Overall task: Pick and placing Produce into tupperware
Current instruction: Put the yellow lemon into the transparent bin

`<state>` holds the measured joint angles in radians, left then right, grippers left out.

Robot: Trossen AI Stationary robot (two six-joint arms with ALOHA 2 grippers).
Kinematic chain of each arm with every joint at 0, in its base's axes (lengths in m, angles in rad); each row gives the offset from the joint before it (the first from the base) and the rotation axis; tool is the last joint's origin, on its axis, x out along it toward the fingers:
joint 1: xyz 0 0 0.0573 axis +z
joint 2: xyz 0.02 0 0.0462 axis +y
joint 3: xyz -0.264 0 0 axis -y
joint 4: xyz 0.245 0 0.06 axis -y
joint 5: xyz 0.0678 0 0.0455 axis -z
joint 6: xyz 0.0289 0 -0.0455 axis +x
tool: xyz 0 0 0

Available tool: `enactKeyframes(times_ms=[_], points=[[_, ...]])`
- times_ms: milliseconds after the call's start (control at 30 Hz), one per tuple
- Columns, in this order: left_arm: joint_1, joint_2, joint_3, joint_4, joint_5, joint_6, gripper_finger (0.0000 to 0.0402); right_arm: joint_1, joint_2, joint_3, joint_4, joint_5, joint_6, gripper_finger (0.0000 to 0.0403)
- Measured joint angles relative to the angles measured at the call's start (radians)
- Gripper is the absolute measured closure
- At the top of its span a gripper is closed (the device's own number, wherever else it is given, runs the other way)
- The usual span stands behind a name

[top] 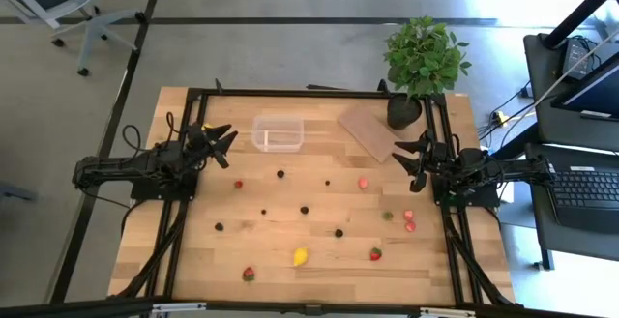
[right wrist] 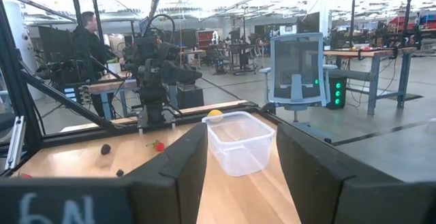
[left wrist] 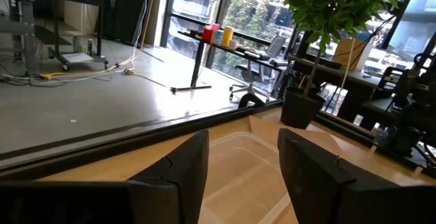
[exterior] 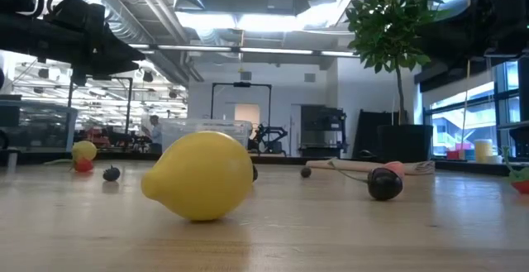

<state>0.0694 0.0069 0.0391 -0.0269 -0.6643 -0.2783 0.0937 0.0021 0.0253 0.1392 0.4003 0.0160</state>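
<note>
left gripper (top: 229,141) open, empty | right gripper (top: 398,154) open, empty | clear tub (top: 278,132) empty | fruit pieces (top: 301,256) on table | no legible labels

Overhead, table-level, two wrist views: shared tupperware (top: 278,132).

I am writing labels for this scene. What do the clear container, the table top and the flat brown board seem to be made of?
The container looks like thin clear plastic, glossy: the table shows through its walls. The table top appears to be pale wood, matte, with visible plank lines. The brown board looks like cardboard or thin fibreboard, flat and dull; the pictures leave open which.
</note>
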Motion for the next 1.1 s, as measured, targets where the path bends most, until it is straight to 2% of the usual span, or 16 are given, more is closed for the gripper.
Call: enactKeyframes(times_ms=[800, 967, 1100], points=[[0.0, 0.0, 0.0, 0.0, 0.0, 0.0, 0.024, 0.0, 0.0, 0.0, 0.022, -0.001, -0.018, 0.0224], [0.0, 0.0, 0.0, 0.001, 0.0, 0.0, 0.0229, 0.0, 0.0, 0.0, 0.021, -0.001, -0.018, 0.0224], [0.0, 0.0, -0.001, 0.014, 0.0, 0.0, 0.0202, 0.0, 0.0, 0.0, 0.021, -0.001, -0.02, 0.0224]])
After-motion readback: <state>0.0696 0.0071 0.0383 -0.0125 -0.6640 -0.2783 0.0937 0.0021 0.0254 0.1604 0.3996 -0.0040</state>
